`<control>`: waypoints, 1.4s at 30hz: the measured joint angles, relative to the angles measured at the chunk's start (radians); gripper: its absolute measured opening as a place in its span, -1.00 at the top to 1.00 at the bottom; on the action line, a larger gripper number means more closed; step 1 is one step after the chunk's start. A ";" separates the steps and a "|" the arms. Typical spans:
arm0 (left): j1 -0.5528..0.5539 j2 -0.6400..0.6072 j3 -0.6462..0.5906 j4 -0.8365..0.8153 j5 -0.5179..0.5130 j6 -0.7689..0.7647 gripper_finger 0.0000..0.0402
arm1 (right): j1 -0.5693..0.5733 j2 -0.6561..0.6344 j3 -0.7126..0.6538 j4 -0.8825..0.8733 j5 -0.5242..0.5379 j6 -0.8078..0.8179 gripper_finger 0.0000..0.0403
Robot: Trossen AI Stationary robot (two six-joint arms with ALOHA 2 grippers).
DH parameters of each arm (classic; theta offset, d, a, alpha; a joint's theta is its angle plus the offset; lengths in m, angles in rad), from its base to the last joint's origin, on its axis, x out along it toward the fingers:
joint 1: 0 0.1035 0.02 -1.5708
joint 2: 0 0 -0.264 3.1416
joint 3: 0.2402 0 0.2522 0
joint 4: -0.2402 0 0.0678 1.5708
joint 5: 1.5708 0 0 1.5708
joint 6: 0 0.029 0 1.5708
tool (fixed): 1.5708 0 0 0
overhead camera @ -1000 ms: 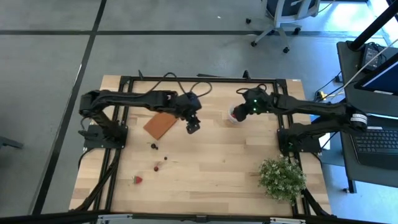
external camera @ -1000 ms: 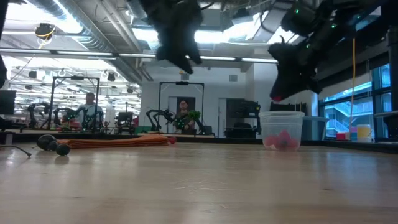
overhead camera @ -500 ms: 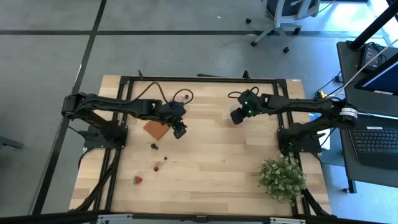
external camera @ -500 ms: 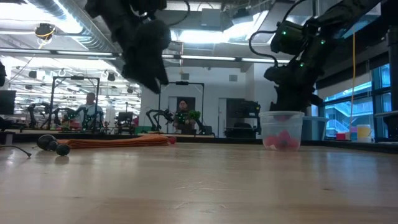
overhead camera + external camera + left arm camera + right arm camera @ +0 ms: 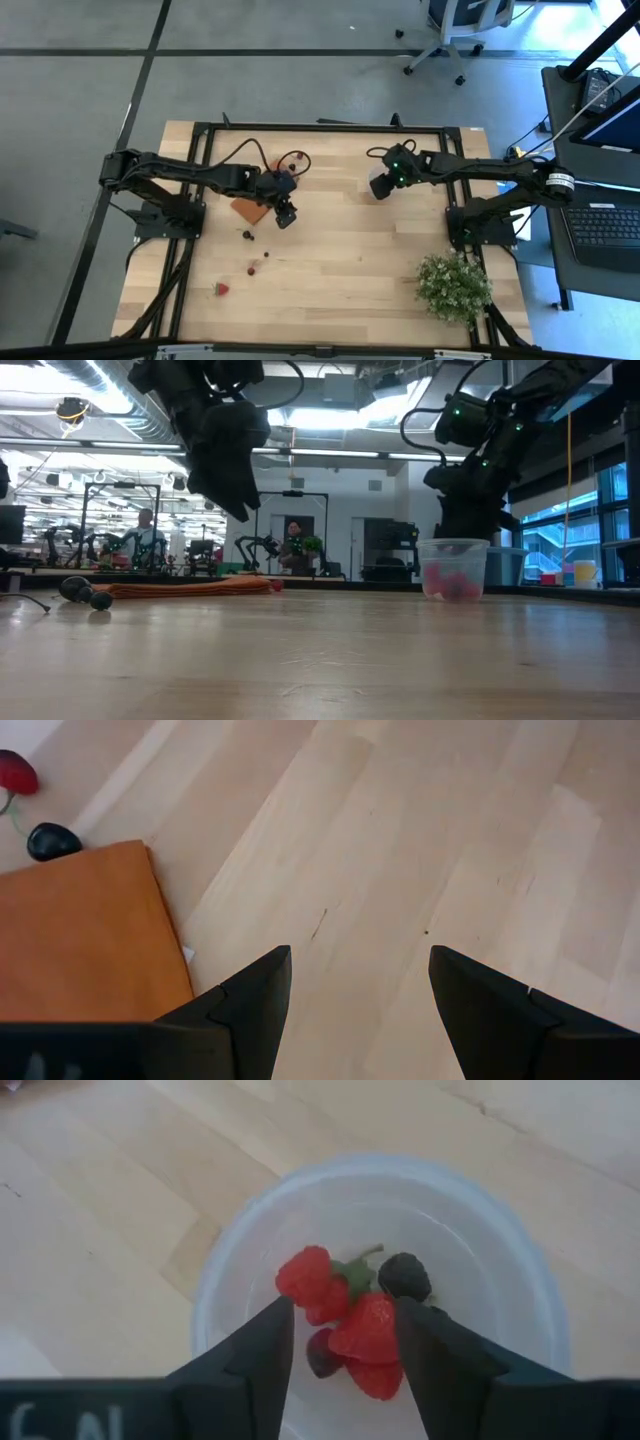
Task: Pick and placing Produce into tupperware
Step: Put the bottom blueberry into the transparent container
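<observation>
A: The right gripper (image 5: pixel 335 1370) hangs directly over the tupperware (image 5: pixel 240 1250), jaws parted and nothing between them; red strawberries (image 5: pixel 365 1330) and a dark berry (image 5: pixel 403 1274) lie in the bottom of the cup. For this arm, the safe move looks like a straight lift, so the fingers don't catch the rim and tip it

B: And the left gripper (image 5: pixel 360 1000) is half open and empty, over bare worktop (image 5: pixel 350 250) beside the orange-brown block (image 5: pixel 80 935). The loose produce is still out: a dark berry (image 5: pixel 247 235) just off the block's corner, another small berry (image 5: pixel 252 269) nearer the front, and a red strawberry (image 5: pixel 221 289) by the front left edge

A: The nearest dark one seems the sensible target. It is tiny and round, so the left arm should centre over it and close low, lest it roll away

B: A stalked pair (image 5: pixel 30 810) also sits beyond the block
</observation>
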 joint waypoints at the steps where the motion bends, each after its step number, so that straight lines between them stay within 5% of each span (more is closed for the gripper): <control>1: 0.000 0.000 0.000 0.000 0.007 0.000 -0.14 | 0.000 -0.003 0.003 -0.007 0.000 0.000 0.10; 15: -0.018 -0.045 0.000 -0.134 0.243 -0.021 -0.14 | 0.079 -0.092 0.287 0.059 -0.001 -0.203 0.10; 22: -0.089 -0.045 0.000 -0.311 0.098 -0.219 -0.14 | 0.115 -0.093 0.352 0.113 0.000 -0.296 0.10; 29: -0.257 -0.028 0.002 -0.275 -0.026 -0.415 -0.14 | 0.109 -0.087 0.352 0.100 0.011 -0.318 0.12; 36: -0.347 0.066 0.003 -0.279 0.014 -0.563 -0.14 | 0.085 -0.087 0.352 0.103 0.011 -0.318 0.12; 42: -0.393 0.208 0.075 -0.281 0.041 -0.543 -0.14 | 0.063 -0.087 0.352 0.103 0.011 -0.318 0.12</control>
